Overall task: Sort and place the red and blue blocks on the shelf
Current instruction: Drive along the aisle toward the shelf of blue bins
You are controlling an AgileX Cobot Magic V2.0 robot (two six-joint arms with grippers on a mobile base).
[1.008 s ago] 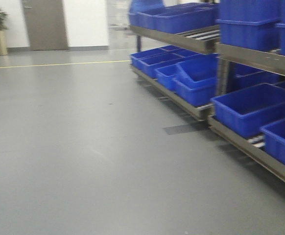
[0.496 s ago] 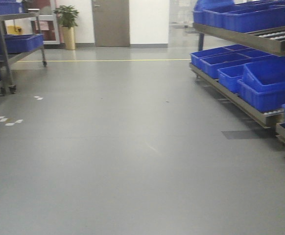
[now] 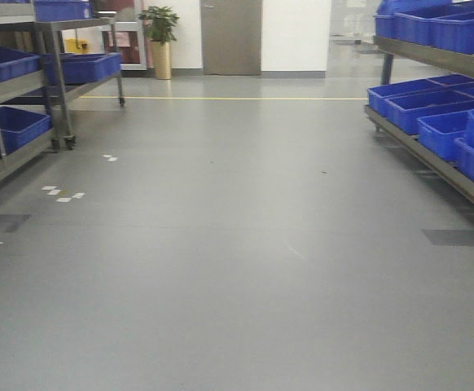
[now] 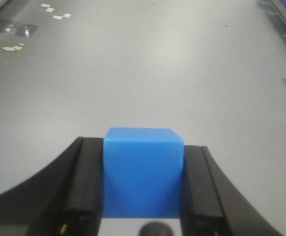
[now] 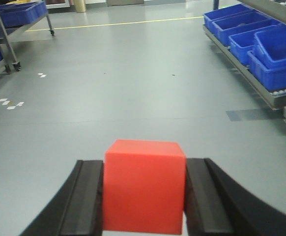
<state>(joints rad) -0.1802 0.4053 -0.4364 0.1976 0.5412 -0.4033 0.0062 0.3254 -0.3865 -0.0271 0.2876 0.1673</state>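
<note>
My left gripper is shut on a blue block, held above the grey floor. My right gripper is shut on a red block, also held above the floor. Neither gripper shows in the front view. A metal shelf with blue bins stands on the right; it also shows in the right wrist view. Another metal shelf rack with blue bins stands on the left.
A wide grey floor runs ahead between the two racks. White tape marks lie on the floor at left. A yellow line, a potted plant and a door are at the far end.
The front view has swung to the left: the right shelf slid toward the right edge and the left rack came into view. The door and plant moved toward the centre.
</note>
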